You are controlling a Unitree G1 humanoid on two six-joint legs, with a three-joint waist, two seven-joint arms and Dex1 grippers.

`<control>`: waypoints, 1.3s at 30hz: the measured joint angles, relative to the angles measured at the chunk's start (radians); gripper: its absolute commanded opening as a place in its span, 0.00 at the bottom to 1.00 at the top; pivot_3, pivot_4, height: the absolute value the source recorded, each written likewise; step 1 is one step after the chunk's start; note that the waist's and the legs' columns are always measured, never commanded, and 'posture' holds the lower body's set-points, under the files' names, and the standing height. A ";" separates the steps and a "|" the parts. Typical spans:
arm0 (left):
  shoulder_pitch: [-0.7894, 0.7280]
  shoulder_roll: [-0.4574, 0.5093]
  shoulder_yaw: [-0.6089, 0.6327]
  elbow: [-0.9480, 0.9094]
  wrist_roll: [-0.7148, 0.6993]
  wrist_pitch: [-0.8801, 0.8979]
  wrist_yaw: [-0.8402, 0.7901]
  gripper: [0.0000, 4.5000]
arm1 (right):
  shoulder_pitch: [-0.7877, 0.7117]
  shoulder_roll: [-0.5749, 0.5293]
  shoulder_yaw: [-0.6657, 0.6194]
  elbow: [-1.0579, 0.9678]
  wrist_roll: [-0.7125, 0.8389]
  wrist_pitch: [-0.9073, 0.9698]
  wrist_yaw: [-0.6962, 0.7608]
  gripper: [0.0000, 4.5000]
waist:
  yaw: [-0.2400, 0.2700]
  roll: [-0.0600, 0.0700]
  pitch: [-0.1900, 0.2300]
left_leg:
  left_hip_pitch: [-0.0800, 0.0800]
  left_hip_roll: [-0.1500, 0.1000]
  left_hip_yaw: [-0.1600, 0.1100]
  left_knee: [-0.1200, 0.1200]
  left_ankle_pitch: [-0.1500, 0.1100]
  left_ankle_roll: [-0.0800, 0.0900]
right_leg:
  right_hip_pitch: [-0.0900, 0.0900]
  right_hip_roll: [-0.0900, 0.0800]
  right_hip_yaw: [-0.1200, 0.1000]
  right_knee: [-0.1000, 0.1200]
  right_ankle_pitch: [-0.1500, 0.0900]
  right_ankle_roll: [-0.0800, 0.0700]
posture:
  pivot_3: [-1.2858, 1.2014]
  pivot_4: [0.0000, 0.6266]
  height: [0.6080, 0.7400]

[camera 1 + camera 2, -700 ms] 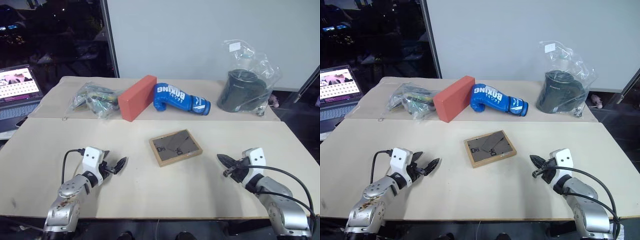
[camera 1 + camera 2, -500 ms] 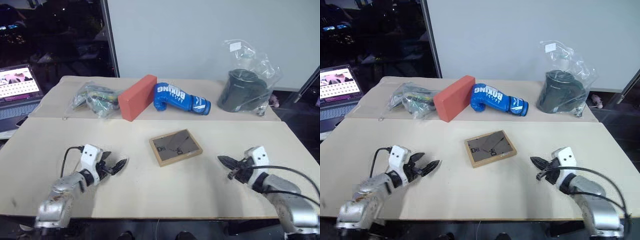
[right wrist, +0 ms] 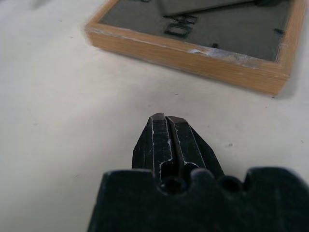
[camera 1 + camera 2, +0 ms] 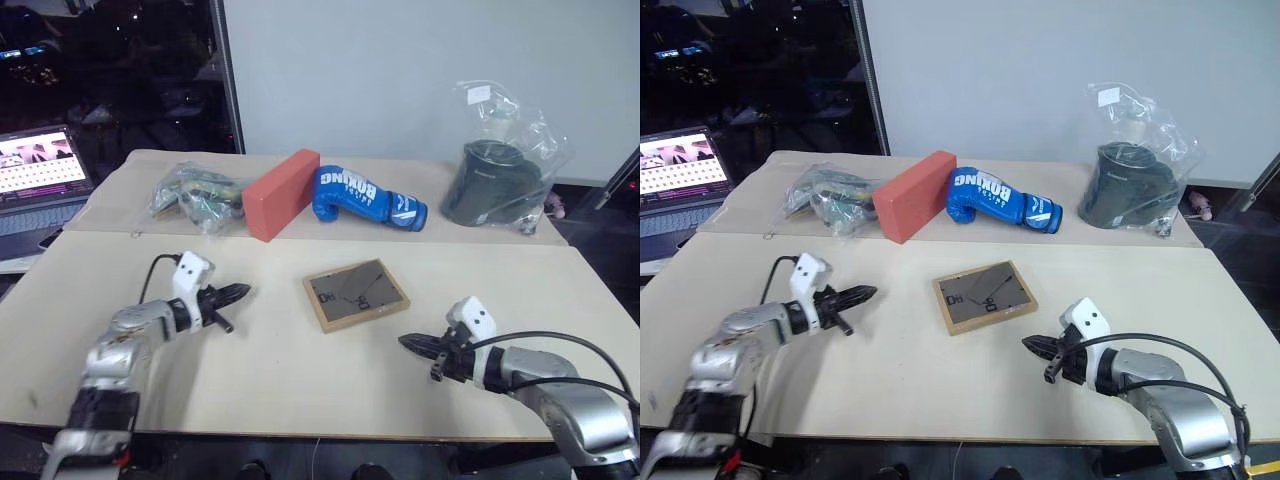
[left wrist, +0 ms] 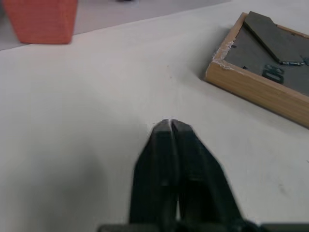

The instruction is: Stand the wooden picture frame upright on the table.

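Note:
The wooden picture frame (image 4: 355,294) lies flat, face down, near the middle of the pale table (image 4: 300,380), its grey-brown back panel and prop leg facing up. My left gripper (image 4: 243,292) is shut and empty, a short way to the frame's left, pointing toward it. My right gripper (image 4: 404,342) is shut and empty too, just off the frame's near right corner. The left wrist view has the frame's wooden edge (image 5: 256,89) ahead of the closed fingertips (image 5: 169,126). In the right wrist view the frame (image 3: 193,48) lies close ahead of the closed tips (image 3: 164,118).
Along the back of the table sit a clear bag of small items (image 4: 190,195), a red-orange block (image 4: 282,193), a blue boxing glove (image 4: 368,197) and a dark object in a plastic bag (image 4: 495,180). A laptop (image 4: 40,175) stands off the table's left.
Both grippers have moved; the left one went farther from me, and the right one went left and nearer to me, to in front of the frame's near right corner. The frame has not moved.

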 measured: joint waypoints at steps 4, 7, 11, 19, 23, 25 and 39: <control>-0.254 -0.150 -0.073 0.391 0.128 -0.214 0.029 0.01 | -0.108 0.078 0.034 0.138 -0.065 -0.021 -0.055 0.00 | 0.010 -0.001 0.000 | -0.002 -0.001 -0.001 0.002 0.000 0.000 | 0.001 0.000 -0.001 0.000 0.001 0.001 | 0.52 0.24 0.97; -0.400 -0.221 -0.100 0.602 0.195 -0.347 0.059 0.01 | -0.156 0.115 0.058 0.177 -0.090 -0.034 -0.069 0.00 | 0.007 0.000 0.000 | -0.002 -0.001 -0.002 0.001 0.000 0.000 | 0.000 0.000 -0.001 0.000 0.002 0.000 | 0.52 0.24 0.97; -0.516 -0.275 -0.100 0.814 0.249 -0.465 0.092 0.01 | -0.181 0.136 0.073 0.203 -0.118 -0.053 -0.072 0.00 | 0.002 0.000 0.000 | -0.002 -0.002 -0.003 -0.002 0.000 0.000 | 0.000 0.000 -0.001 0.001 0.002 -0.002 | 0.52 0.24 0.97; -0.519 -0.321 -0.155 0.895 0.332 -0.517 -0.155 0.01 | -0.233 0.172 0.089 0.299 -0.167 -0.114 -0.070 0.00 | -0.003 -0.001 -0.001 | 0.005 -0.002 -0.003 -0.001 0.003 -0.001 | 0.007 0.000 -0.001 0.002 0.000 0.004 | 0.52 0.24 0.97; -0.459 -0.298 -0.166 0.838 0.339 -0.501 -0.307 0.01 | -0.283 0.187 0.099 0.374 -0.188 -0.147 -0.064 0.00 | -0.009 -0.001 -0.001 | 0.008 -0.002 -0.005 -0.001 0.003 -0.001 | 0.011 0.000 -0.003 0.001 -0.001 0.004 | 0.52 0.24 0.97; -0.424 -0.274 -0.164 0.776 0.329 -0.472 -0.368 0.01 | -0.292 0.189 0.104 0.389 -0.189 -0.157 -0.041 0.00 | -0.016 0.000 -0.001 | 0.009 -0.002 -0.005 -0.002 0.003 -0.001 | 0.012 0.000 -0.003 0.002 -0.001 0.003 | 0.52 0.24 0.97; 0.011 -0.092 -0.132 -0.051 0.103 0.104 -0.440 0.01 | -0.223 -0.013 0.280 0.176 -0.307 -0.231 0.173 0.00 | -0.019 0.000 -0.001 | 0.012 -0.002 -0.006 -0.005 0.001 0.000 | 0.015 -0.001 -0.005 0.002 -0.005 0.001 | 0.52 0.24 0.97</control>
